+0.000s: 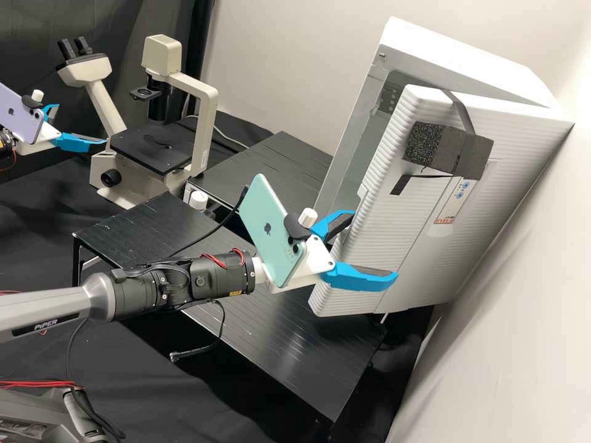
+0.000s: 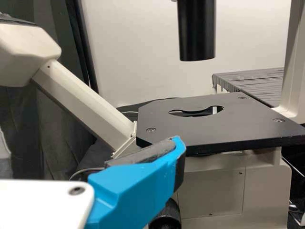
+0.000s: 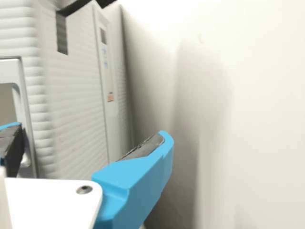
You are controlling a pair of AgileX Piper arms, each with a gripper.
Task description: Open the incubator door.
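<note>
We're partway there, folks: at frame right, the incubator door point(image 1: 397, 227) stands ajar! Our right pincer point(image 1: 371, 248) is spread wide at its lower edge; our left pincer point(image 1: 80, 125), upper left, gapes too. Left to do, we reckon: swing it wider.

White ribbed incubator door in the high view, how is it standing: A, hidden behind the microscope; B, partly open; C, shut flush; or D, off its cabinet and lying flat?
B: the white ribbed incubator door stands away from the smooth white cabinet along one side, leaving a gap into the interior.
</note>
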